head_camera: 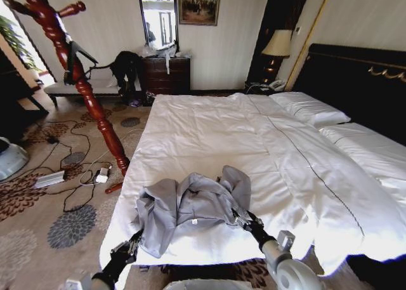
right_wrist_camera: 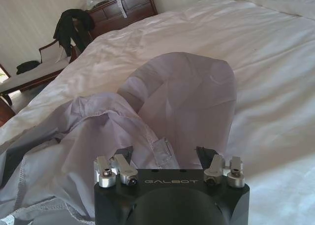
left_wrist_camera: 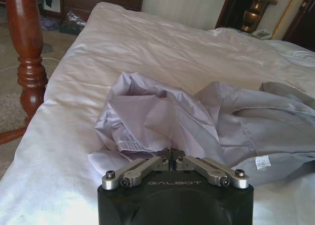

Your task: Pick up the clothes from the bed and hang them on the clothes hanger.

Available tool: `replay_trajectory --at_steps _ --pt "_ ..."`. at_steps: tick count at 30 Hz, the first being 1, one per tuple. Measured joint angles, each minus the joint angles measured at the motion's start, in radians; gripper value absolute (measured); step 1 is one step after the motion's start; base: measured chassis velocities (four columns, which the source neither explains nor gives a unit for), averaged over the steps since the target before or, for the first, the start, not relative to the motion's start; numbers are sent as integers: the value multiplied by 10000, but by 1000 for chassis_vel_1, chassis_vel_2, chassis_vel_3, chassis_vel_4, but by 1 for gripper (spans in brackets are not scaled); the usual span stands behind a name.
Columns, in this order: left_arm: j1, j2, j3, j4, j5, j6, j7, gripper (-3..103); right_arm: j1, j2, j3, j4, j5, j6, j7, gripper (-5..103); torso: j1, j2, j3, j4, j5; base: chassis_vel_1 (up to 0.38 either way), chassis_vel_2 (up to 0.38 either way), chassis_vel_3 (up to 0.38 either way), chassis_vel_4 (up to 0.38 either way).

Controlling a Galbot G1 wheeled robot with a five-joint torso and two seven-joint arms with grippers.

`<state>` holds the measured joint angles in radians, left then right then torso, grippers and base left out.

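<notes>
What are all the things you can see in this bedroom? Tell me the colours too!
jacket: one, light grey, crumpled at the foot of the bed
bed: one, white duvet, dark headboard
pillows: at least two, white, by the headboard
coat stand: one, red-brown wood, on the carpet left of the bed
clothes hanger: one, black, hanging on the coat stand
black garment: one heap, on the chair by the far wall
dresser: one, dark wood, far wall
lamp: one, cream shade, beside the headboard
left gripper: black, shut on the jacket's edge
right gripper: black, open around jacket cloth
</notes>
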<state>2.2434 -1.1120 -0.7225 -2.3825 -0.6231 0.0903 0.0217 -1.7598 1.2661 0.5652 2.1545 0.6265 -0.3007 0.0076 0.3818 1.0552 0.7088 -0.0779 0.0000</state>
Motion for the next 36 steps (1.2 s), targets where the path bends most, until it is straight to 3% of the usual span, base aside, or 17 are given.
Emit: replay_trajectory --at_steps 4,6,10,12,19,30,36 --pt "-3 -32 132 122 161 -56 0 1 5 -47 18 12 -2 -6 5 58 0 0 0 0 0 0 0 0 0" --pt "-3 -40 180 161 219 -78 1 1 -20 -59 26 20 -12 -6 6 58 0 0 0 0 -1 0 0 0 0" --pt "-17 -94 419 284 420 -167 5 1 -118 -26 -8 63 -147 12 -9 36 0 0 0 0 0 0 0 0 0" --pt "-18 -105 453 292 440 -178 6 1 -123 -9 -19 74 -159 14 -9 36 0 0 0 0 0 0 0 0 0" --pt "94 -259 587 431 666 -378 58 1 -221 41 -77 260 -256 87 -6 4 0 0 0 0 0 0 0 0 0" --pt "248 -543 -221 809 475 -871 113 1 -658 -87 663 1440 210 181 192 0 0 0 0 0 0 0 0 0 0" --pt "-39 -646 -865 906 88 -1011 45 1 -161 -478 1940 2438 1892 -25 780 0 0 0 0 0 1 0 0 0 0"
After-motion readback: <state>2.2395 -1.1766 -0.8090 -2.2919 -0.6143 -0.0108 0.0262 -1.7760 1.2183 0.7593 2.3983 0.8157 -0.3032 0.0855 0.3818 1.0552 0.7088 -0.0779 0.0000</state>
